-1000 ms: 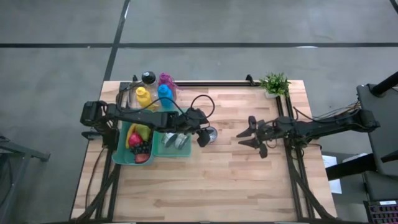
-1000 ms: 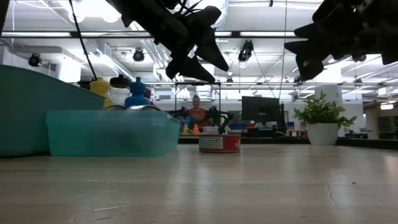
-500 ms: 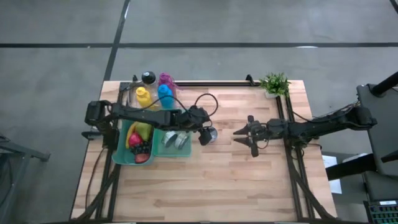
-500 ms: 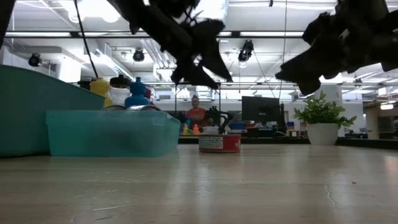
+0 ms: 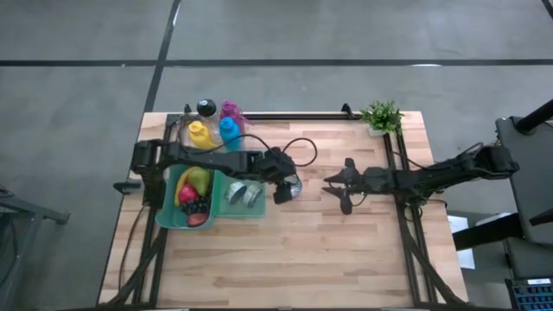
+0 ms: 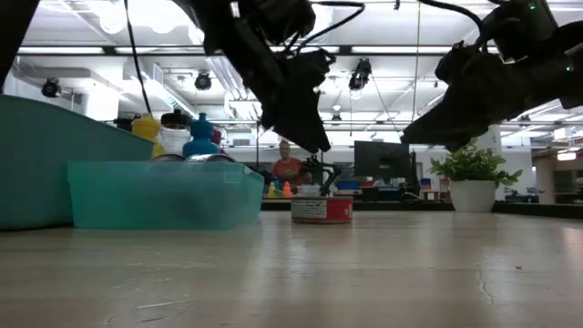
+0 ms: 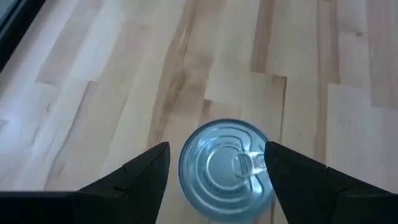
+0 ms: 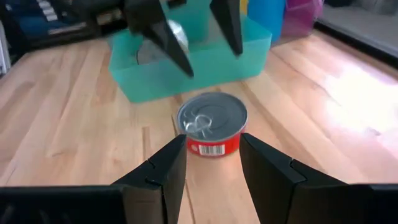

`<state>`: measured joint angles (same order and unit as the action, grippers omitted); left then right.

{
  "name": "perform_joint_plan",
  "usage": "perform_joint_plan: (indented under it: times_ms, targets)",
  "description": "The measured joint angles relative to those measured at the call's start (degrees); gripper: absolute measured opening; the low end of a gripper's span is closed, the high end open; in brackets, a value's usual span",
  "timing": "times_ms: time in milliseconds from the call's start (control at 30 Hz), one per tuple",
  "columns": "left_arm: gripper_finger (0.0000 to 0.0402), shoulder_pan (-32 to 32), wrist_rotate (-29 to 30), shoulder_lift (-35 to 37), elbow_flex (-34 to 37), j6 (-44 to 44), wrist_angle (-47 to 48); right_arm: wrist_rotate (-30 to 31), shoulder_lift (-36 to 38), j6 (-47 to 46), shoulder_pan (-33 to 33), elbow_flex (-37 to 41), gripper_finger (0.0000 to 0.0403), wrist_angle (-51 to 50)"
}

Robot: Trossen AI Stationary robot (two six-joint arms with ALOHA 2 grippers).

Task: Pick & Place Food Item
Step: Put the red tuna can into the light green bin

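Observation:
A short tin can with a red label and a pull-tab lid stands upright on the wooden table (image 5: pixel 296 185) (image 6: pixel 322 210) (image 7: pixel 227 165) (image 8: pixel 211 127). My left gripper (image 5: pixel 284 186) (image 6: pixel 308 137) (image 7: pixel 216 149) hangs open just above it, fingers pointing down on either side of the lid without touching. My right gripper (image 5: pixel 335 193) (image 6: pixel 421 135) (image 8: pixel 212 144) is open too, in the air to the can's right and aimed at it; its wrist view also shows the left gripper's fingers (image 8: pixel 168 43) over the can.
Left of the can stand a teal bin with tins (image 5: pixel 243 198) (image 6: pixel 164 194) and a deeper teal bin of fruit (image 5: pixel 192 197). Coloured bottles (image 5: pixel 213 130) stand at the far left, a potted plant (image 5: pixel 381 115) (image 6: pixel 471 178) at the far right. Bare wood lies toward the near edge.
My right gripper has moved toward the table's left, closer to the can, and come a little lower. My left gripper has stayed over the can, tipped its fingers more steeply downward and dropped slightly. The can has not moved.

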<state>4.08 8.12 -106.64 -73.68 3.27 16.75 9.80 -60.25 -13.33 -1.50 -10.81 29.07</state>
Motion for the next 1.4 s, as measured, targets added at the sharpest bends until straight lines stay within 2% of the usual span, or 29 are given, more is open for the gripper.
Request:
perform_joint_plan:
  times_ms: [233, 467, 767, 1133, 1400]
  targets:
    - [0.0265, 0.0, 0.0, 0.0, -2.5, -0.3, 6.0, 0.7, -5.0, -2.7, 0.0, -5.6, 0.0147, -15.8]
    - [0.0265, -0.1, 0.0, 0.0, 0.0, -0.3, 10.3, 0.7, -11.2, 1.3, 0.0, -11.7, 0.0147, -15.2]
    - [0.0265, -0.1, 0.0, 0.0, 2.8, -0.3, 9.1, 0.9, -22.5, 3.6, 0.1, -15.6, 0.0147, -15.2]
    - [0.0265, 0.0, 0.2, -0.1, 2.8, -1.4, 5.2, 0.9, -35.0, 7.8, 0.4, -23.1, 0.0147, -14.3]
    - [0.0264, 0.0, 0.3, -0.1, 2.8, -1.5, 6.0, 2.0, -37.8, 7.8, 1.0, -23.8, 0.0147, -13.0]
